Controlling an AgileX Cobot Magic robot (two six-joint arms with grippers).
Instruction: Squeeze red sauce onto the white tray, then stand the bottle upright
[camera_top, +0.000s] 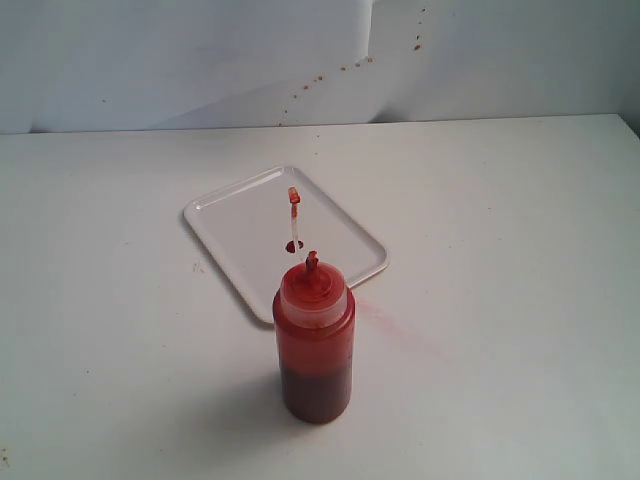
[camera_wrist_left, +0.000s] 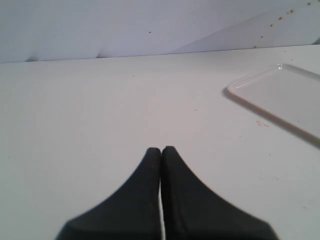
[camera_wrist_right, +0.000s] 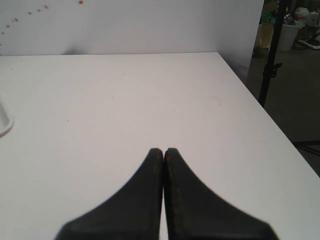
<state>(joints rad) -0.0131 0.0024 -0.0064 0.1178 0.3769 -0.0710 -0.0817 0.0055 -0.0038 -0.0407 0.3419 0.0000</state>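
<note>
**Bottle's up, one blob on the tray**

The squeeze bottle (camera_top: 314, 345) stands upright on the white table (camera_top: 520, 300), right in front of the white tray (camera_top: 235, 225). Its bottom part is darker than the rest. The small cap (camera_top: 294, 196) sticks up on its thin strap above the nozzle (camera_top: 312, 262). One little blob of red sauce (camera_top: 294, 246) sits on the tray. There's a faint reddish smear (camera_top: 395, 325) on the table right of the bottle, and red specks (camera_top: 345, 68) on the backdrop.

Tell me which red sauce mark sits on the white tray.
The small blob near the white tray's middle; the faint smear lies on the table, the specks on the back wall.
</note>
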